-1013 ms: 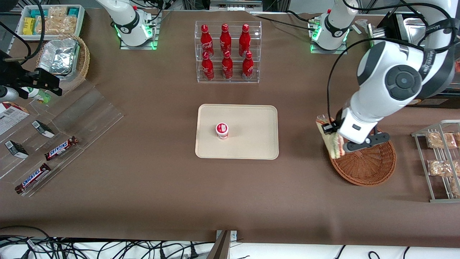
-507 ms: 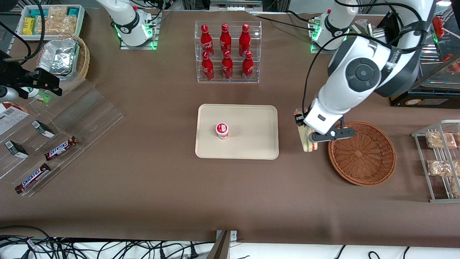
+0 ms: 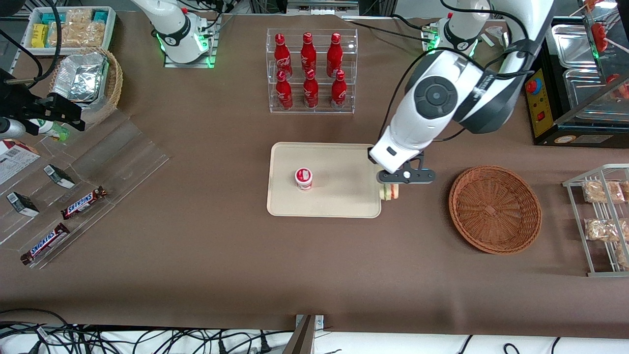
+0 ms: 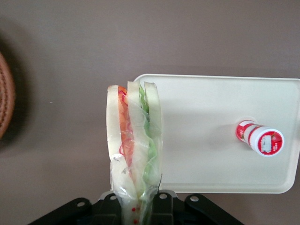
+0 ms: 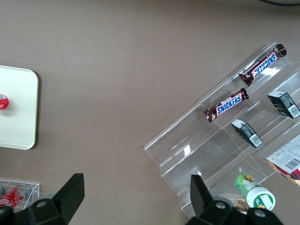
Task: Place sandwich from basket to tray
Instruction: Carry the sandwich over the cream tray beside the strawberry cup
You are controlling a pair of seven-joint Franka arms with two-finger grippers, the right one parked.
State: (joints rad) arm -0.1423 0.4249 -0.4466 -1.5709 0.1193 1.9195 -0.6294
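My left gripper (image 3: 391, 186) is shut on the wrapped sandwich (image 3: 391, 192) and holds it in the air over the tray's edge nearest the working arm. In the left wrist view the sandwich (image 4: 135, 140) hangs from the gripper (image 4: 136, 206), showing white bread with red, orange and green layers. The cream tray (image 3: 344, 196) lies mid-table and also shows in the wrist view (image 4: 206, 164). The reddish-brown wicker basket (image 3: 495, 209) stands empty toward the working arm's end of the table; its rim shows in the wrist view (image 4: 4, 93).
A small red-and-white cup (image 3: 303, 178) stands on the tray. A clear rack of red bottles (image 3: 310, 71) stands farther from the front camera. A wire rack of snack packets (image 3: 602, 216) is beside the basket. Snickers bars (image 3: 83, 202) lie on an acrylic stand toward the parked arm's end.
My gripper has carried the sandwich out of the basket and sideways toward the tray, reaching its edge. The basket is now empty.
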